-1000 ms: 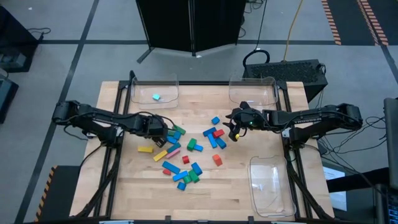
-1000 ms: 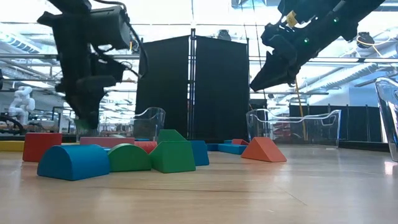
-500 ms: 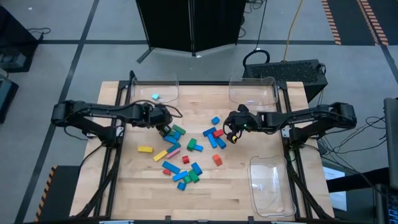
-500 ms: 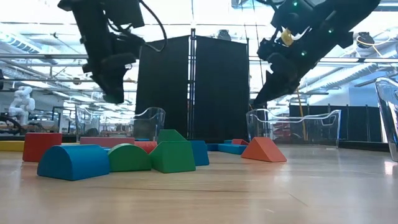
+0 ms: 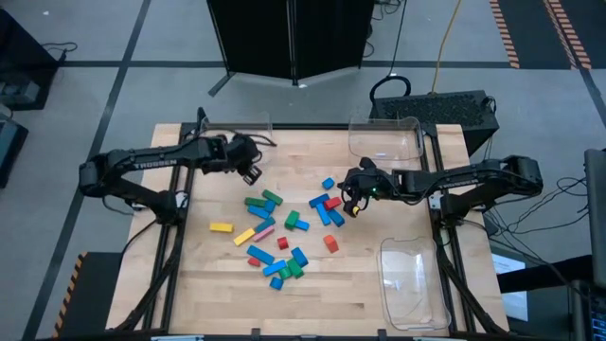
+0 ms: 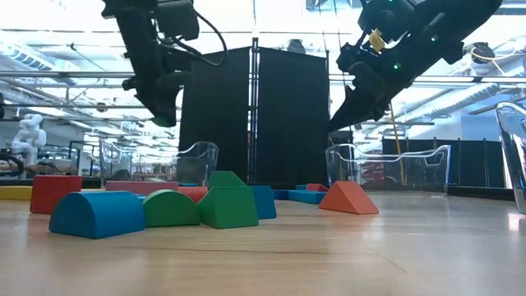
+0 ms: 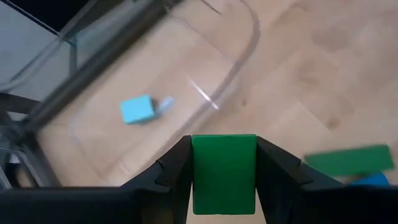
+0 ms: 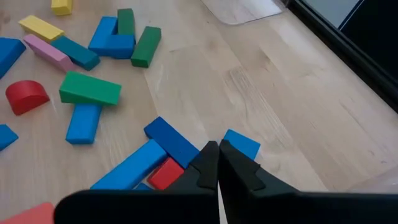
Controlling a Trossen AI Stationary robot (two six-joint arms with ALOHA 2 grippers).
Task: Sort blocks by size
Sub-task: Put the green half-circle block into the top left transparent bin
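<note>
green block [image 7: 224, 171] – dark fingers [image 7: 175, 174], light-blue cube [image 7: 136, 109]

A grey tiled floor [image 5: 85, 104] with dark seams surrounds the light wooden table [image 5: 379, 275]. A tall black folding screen [image 5: 292, 38] stands at twelve o'clock; a black box-shaped case [image 5: 445, 106] sits at two o'clock. Bright ceiling lights [image 6: 271, 15] glow overhead.

High view: overhead, angled down on whole desk [image 5: 379, 275]. Low view: desk-top level, facing room. Wrist views: close, angled down. All share scattered blocks [image 5: 284, 227].
</note>
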